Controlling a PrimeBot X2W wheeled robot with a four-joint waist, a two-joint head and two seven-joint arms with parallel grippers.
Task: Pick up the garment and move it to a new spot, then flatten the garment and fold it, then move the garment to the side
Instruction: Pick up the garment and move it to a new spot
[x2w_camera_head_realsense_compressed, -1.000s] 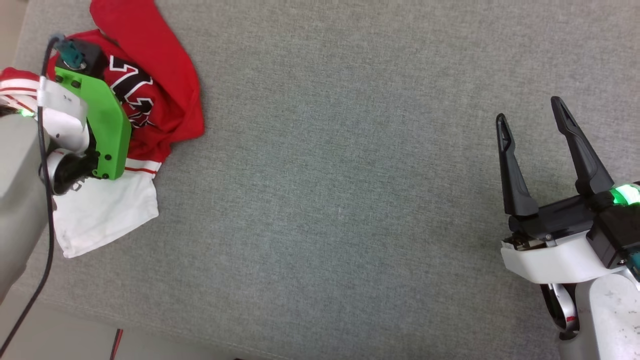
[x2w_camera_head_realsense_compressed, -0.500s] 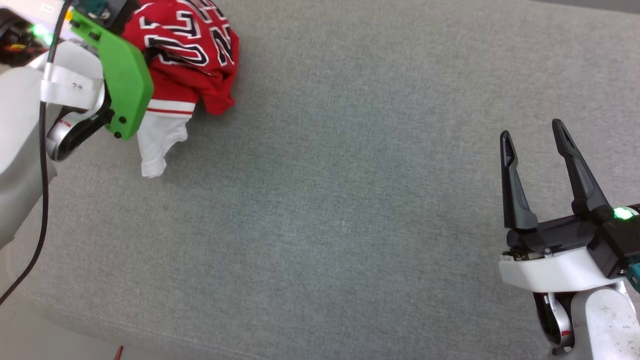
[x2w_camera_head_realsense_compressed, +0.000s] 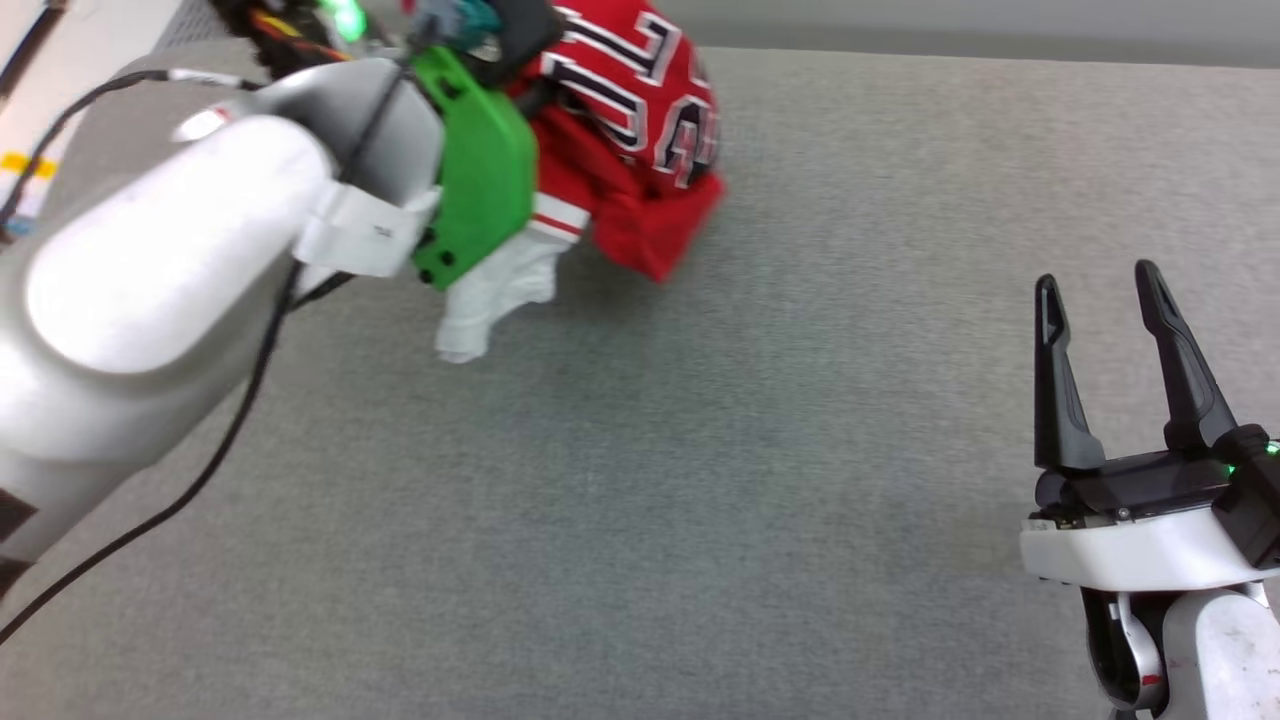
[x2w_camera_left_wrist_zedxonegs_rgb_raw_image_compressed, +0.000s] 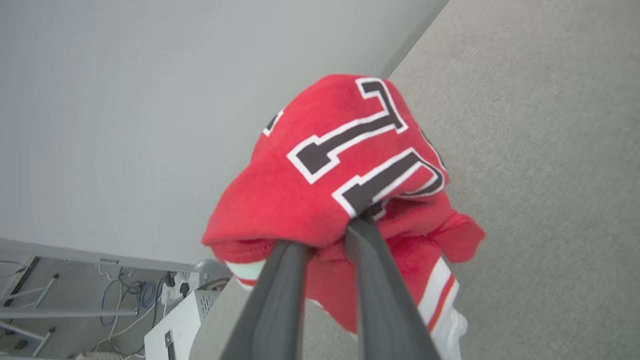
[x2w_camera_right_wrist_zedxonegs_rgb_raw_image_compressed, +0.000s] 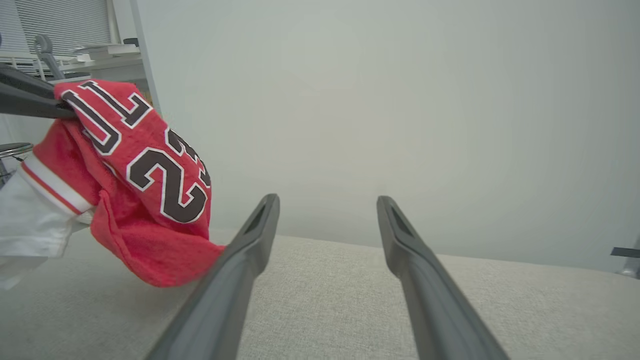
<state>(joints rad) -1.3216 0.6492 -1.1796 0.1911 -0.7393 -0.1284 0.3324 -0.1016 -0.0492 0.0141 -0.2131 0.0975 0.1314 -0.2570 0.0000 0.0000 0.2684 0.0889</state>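
Observation:
The garment (x2w_camera_head_realsense_compressed: 640, 130), a red jersey with black white-outlined letters and "23", hangs bunched above the grey surface at the upper left of the head view. One white sleeve (x2w_camera_head_realsense_compressed: 490, 300) dangles below it. My left gripper (x2w_camera_left_wrist_zedxonegs_rgb_raw_image_compressed: 332, 235) is shut on a red fold of the garment (x2w_camera_left_wrist_zedxonegs_rgb_raw_image_compressed: 320, 165); its green wrist mount (x2w_camera_head_realsense_compressed: 480, 190) covers the fingers from above. Over at the lower right, my right gripper (x2w_camera_head_realsense_compressed: 1100, 285) stands open and empty, well apart from the cloth. Seen from the right wrist, the garment (x2w_camera_right_wrist_zedxonegs_rgb_raw_image_compressed: 145, 190) hangs left of the right gripper (x2w_camera_right_wrist_zedxonegs_rgb_raw_image_compressed: 327, 200).
A grey fabric surface (x2w_camera_head_realsense_compressed: 700, 450) stretches under both arms, with its far edge against a pale wall (x2w_camera_right_wrist_zedxonegs_rgb_raw_image_compressed: 400, 100). Beyond its left end the floor holds cables and a white box (x2w_camera_left_wrist_zedxonegs_rgb_raw_image_compressed: 170, 330). A black cable (x2w_camera_head_realsense_compressed: 200, 480) trails from my left arm.
My left gripper has lifted the garment off the surface into a hanging bunch and carried it to the right. The head camera has shifted too. The right gripper stays open.

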